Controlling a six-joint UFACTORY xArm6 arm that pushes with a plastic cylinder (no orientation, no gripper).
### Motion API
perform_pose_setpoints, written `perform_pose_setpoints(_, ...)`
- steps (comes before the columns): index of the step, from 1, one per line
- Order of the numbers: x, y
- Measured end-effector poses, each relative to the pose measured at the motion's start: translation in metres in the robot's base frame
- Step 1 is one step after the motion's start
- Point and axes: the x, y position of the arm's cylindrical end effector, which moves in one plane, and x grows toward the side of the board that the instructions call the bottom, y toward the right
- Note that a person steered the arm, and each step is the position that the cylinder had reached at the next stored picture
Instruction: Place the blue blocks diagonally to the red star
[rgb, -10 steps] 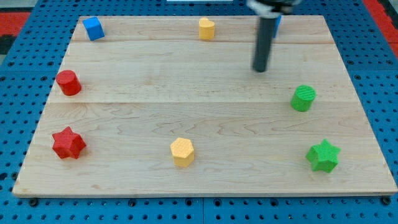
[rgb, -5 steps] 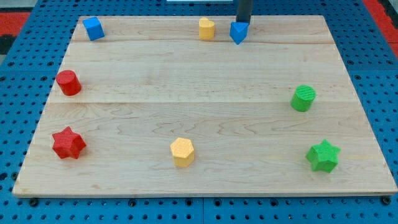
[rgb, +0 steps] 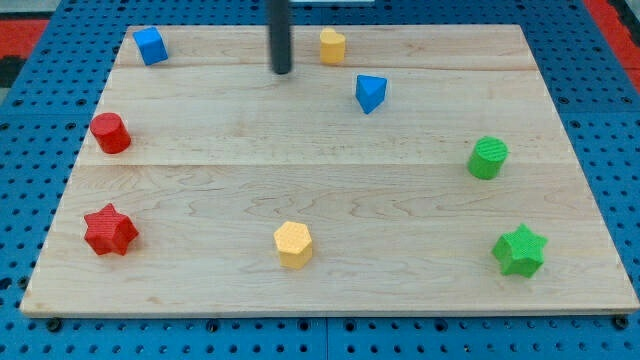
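Observation:
A red star lies at the board's lower left. A blue cube sits at the upper left corner. A blue triangular block lies right of the top centre, a little below the top edge. My tip is at the top centre, left of a yellow block and well left of the blue triangular block, touching neither.
A red cylinder stands at the left edge above the star. A yellow hexagonal block is at the bottom centre. A green cylinder and a green star are at the right. The wooden board lies on a blue pegboard.
The blue triangular block moved down and left from the top edge. My tip went from the right side up behind that block, then left to the top centre.

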Motion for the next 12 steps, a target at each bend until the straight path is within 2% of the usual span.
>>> perform_pose_setpoints(1, 0.014, -0.116)
perform_pose_setpoints(2, -0.006, -0.206)
perform_pose_setpoints(3, -0.029, -0.205)
perform_pose_setpoints(4, -0.071, -0.182)
perform_pose_setpoints(5, -0.047, -0.139)
perform_pose_setpoints(6, 0.014, -0.045)
perform_pose_setpoints(7, 0.042, -0.005)
perform_pose_setpoints(8, 0.020, -0.062)
perform_pose_setpoints(9, -0.010, -0.057)
perform_pose_setpoints(10, 0.000, 0.023)
perform_pose_setpoints(11, 0.039, 0.098)
perform_pose_setpoints(12, 0.070, 0.088)
